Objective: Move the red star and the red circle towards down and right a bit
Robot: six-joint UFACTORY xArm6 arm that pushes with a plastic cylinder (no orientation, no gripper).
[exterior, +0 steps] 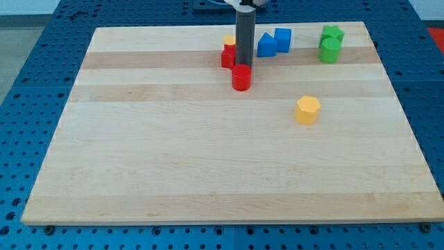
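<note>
**Rod behind the red pair: where the push could slip**

Nearest the view's bottom, the wooden board (208,173) lies bare, leaving room for travel down and right. The first block met going up is the yellow hexagon (307,110), well apart to the right of the red blocks; a long push down and right could run a red block into it.

Farther up, the red circle (241,77) stands just below the rod. The tip (243,66) appears to touch its upper edge, though actual contact cannot be confirmed. There are no fingers here, only a bare rod, so nothing is clasped. Being round, the red circle may roll off the tip sideways if the push is off-centre.

The red star (227,56) sits just left of the rod, beside it rather than ahead of it, so a push could leave it behind. A yellow block (229,40) pokes out behind the star and might be dragged along.

Farthest back, two blue blocks (274,42) and two green blocks (331,44) look safe.
</note>
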